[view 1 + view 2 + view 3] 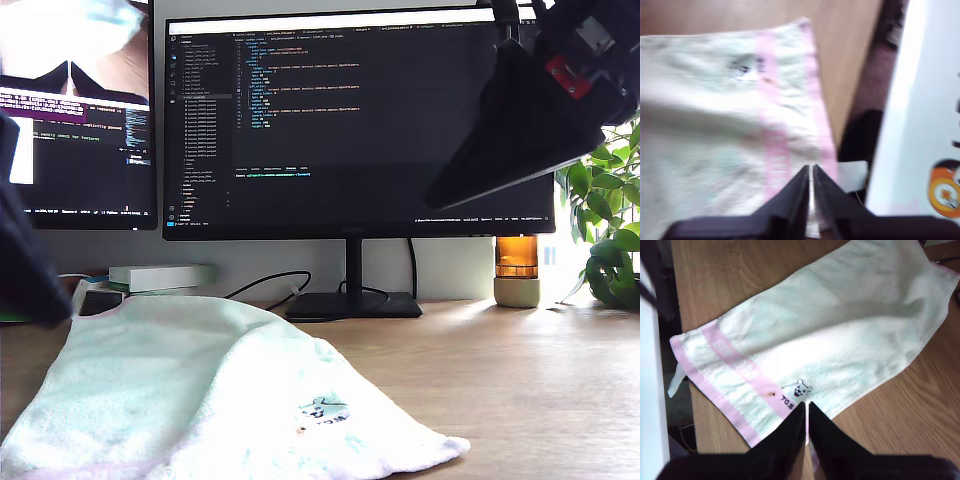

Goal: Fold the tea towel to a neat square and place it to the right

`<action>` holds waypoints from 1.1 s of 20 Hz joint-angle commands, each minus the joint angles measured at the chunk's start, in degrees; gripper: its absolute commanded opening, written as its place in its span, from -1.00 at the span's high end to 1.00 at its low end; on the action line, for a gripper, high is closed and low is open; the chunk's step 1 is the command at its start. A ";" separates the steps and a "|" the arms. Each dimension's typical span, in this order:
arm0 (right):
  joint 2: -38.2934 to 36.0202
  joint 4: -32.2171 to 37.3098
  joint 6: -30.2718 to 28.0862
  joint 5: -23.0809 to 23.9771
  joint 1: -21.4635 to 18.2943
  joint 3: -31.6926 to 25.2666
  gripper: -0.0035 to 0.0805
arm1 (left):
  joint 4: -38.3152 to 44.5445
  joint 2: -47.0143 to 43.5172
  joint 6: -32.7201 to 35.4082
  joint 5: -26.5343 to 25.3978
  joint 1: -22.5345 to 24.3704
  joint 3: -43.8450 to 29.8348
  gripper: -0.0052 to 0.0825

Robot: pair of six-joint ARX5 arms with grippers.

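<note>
The tea towel [200,400] lies spread out on the wooden desk [520,380], closest to the camera, at 7 o'clock in the exterior view. It is pale green and fluffy, with pink bands [740,370] at one end and a little bear picture [797,389].

The first gripper [811,175] is over the pink end, jaws pressed almost together with only a thin slit. The second gripper [806,407] is just by the bear, jaws pressed together too. Neither one holds the towel.

One dark arm [20,240] shows at 9 o'clock in the exterior view, another [540,110] at 1 o'clock.

Farther back stand a monitor [350,120], an amber jar [517,270] and a green plant [610,220] at 3 o'clock.
</note>
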 commanded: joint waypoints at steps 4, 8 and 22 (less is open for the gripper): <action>0.42 1.07 -0.07 -0.15 0.26 -0.42 0.95 | -3.82 5.18 0.28 1.31 -1.70 -0.15 0.26; 0.44 1.86 0.02 -0.11 0.26 -0.42 0.95 | -3.74 9.18 1.36 0.83 -4.09 -0.15 0.23; 0.42 2.21 1.68 1.38 0.26 -0.42 0.95 | 3.10 23.76 -3.02 -13.14 -9.20 -0.15 0.10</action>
